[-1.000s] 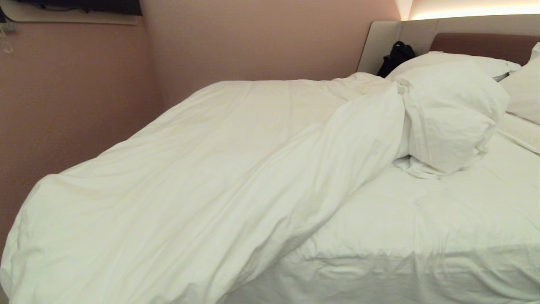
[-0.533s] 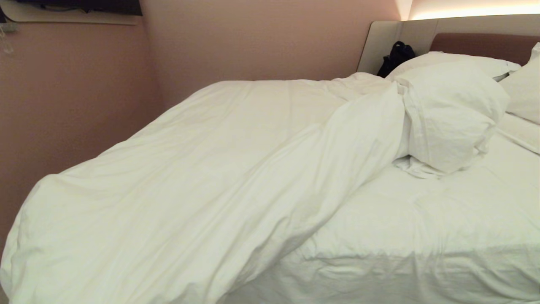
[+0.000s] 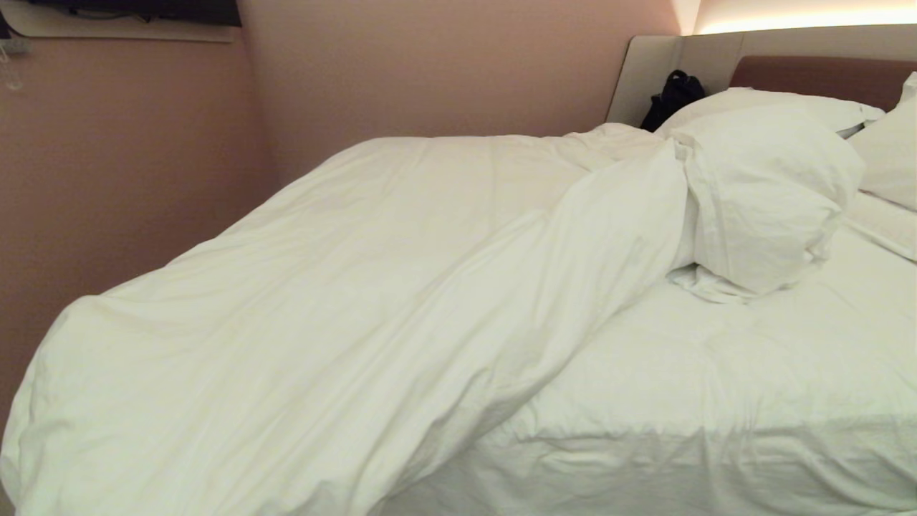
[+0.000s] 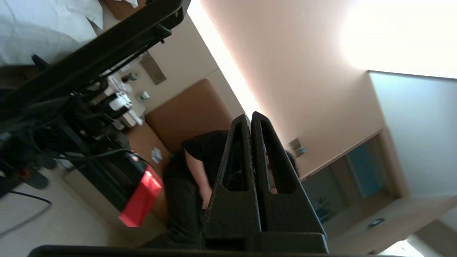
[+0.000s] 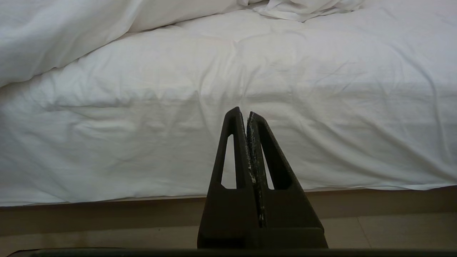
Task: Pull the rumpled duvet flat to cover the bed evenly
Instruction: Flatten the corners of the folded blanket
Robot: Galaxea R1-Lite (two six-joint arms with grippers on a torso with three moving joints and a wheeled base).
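Observation:
The white duvet point(image 3: 344, 301) lies bunched over the left half of the bed, its folded edge running diagonally from the pillows down to the near side. The right half shows the bare white sheet of the mattress point(image 3: 752, 373). Neither gripper appears in the head view. My right gripper point(image 5: 243, 111) is shut and empty, held low and facing the mattress side point(image 5: 285, 107), with the duvet's edge point(image 5: 53, 39) up beyond it. My left gripper point(image 4: 250, 116) is shut and empty, pointing away from the bed into the room.
Plump white pillows point(image 3: 774, 186) lean at the brown headboard point(image 3: 809, 75), with a black bag point(image 3: 673, 93) beside them. A pink wall point(image 3: 107, 179) runs close along the bed's far side. A person in black point(image 4: 192, 171) is behind me near a red box point(image 4: 141, 200). The bed's base point(image 5: 107, 214) meets the floor.

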